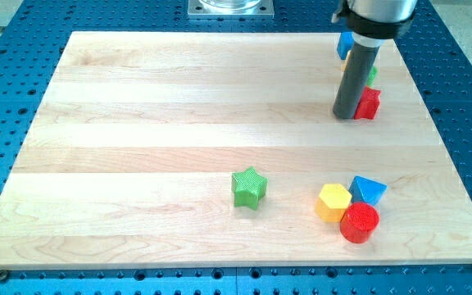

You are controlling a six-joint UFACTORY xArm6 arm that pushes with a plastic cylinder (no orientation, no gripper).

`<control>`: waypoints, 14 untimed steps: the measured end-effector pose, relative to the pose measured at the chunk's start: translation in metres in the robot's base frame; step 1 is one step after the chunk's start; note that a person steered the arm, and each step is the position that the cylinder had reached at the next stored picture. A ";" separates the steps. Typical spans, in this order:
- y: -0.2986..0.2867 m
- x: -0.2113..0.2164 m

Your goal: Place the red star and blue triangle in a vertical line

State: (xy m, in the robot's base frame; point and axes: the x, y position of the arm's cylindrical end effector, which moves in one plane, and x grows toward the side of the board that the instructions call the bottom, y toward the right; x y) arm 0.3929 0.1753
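Note:
The red star [369, 102] lies near the view's top right, partly hidden by the rod. My tip [347, 115] rests on the board touching the star's left side. The blue triangle [369, 190] lies at the lower right, well below the star and roughly under it. It touches a yellow hexagon-like block [333, 201] on its left and a red cylinder [359, 222] below it.
A green star [249, 187] lies below the board's middle. Behind the rod at the top right are a blue block [346, 44], a sliver of a green block [372, 74] and a sliver of a yellow one [347, 61]. The wooden board [138, 123] lies on a blue perforated table [6, 49].

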 end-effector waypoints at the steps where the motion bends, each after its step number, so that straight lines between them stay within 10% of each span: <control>1: 0.000 0.000; 4: 0.011 0.063; 6: 0.044 0.207; 9: 0.011 0.128; 11: 0.008 0.198; 14: -0.027 0.149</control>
State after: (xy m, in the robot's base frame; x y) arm 0.5420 0.1487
